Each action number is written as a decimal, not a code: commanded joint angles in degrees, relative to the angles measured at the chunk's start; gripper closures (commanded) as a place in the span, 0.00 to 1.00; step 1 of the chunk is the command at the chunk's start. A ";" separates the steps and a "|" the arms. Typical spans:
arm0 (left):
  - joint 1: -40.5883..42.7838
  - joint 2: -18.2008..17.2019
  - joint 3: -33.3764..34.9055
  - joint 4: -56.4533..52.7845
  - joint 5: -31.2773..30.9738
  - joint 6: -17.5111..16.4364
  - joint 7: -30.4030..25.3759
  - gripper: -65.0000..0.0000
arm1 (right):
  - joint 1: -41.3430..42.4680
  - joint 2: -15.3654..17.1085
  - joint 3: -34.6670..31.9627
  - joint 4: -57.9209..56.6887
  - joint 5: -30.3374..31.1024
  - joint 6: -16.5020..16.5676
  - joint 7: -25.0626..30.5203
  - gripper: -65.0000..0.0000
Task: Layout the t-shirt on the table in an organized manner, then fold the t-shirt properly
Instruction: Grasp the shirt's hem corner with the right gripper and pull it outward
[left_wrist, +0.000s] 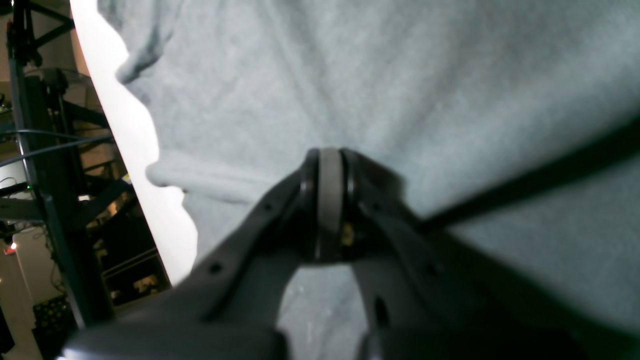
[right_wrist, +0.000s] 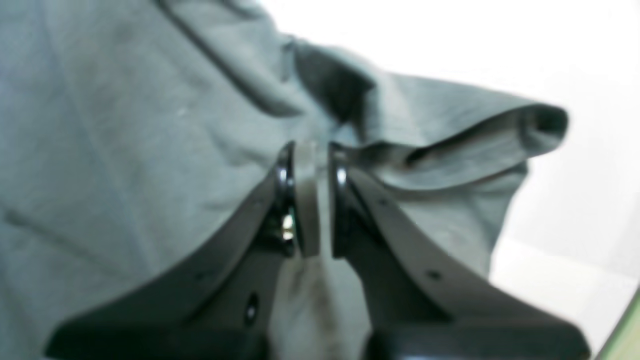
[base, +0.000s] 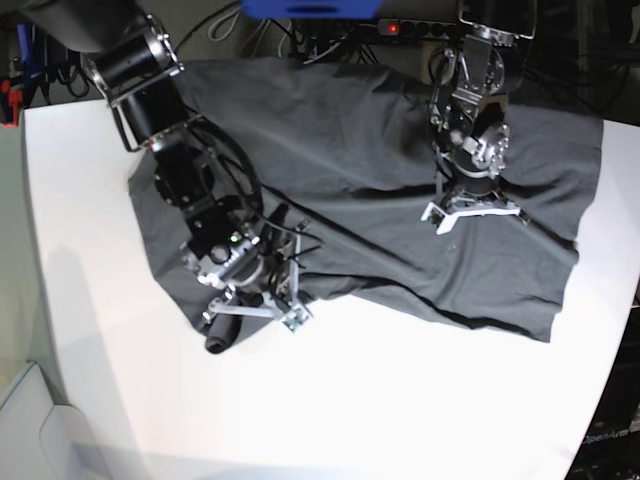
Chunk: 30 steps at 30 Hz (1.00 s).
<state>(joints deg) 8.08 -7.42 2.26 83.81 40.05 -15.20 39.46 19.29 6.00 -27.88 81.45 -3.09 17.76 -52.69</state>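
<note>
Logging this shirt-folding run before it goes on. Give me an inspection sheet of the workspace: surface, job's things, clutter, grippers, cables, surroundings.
Surface: white table, bare along the near side and both ends.
Job's things: dark grey t-shirt spread across the far half, wrinkled, not yet folded; its near edge is bunched into a roll by the right arm.
Clutter: nothing seen on the table.
Grippers: left gripper shut, tips just above the cloth; right gripper nearly closed, above the t-shirt with nothing between its fingers.
Cables: thin black leads run along both arms; one crosses the left wrist view.
Surroundings: power strip with a red light behind the table; dark racks beyond its edge.
</note>
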 joint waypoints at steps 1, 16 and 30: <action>1.20 0.34 0.07 -1.30 -4.32 -4.45 3.13 1.00 | 1.59 0.11 0.23 0.70 -0.12 -0.31 0.95 0.91; 1.11 0.61 0.07 -1.30 -4.32 -4.45 3.04 1.00 | 7.66 0.55 0.41 -6.59 -0.03 -0.31 0.16 0.90; -0.47 0.78 0.42 -1.39 -4.40 -4.45 3.04 1.00 | 8.18 0.46 1.81 -6.94 -0.12 -0.75 0.07 0.89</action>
<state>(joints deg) 6.96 -7.07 2.35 83.64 40.01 -15.73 40.95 25.71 6.63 -26.30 73.69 -3.03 17.58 -53.41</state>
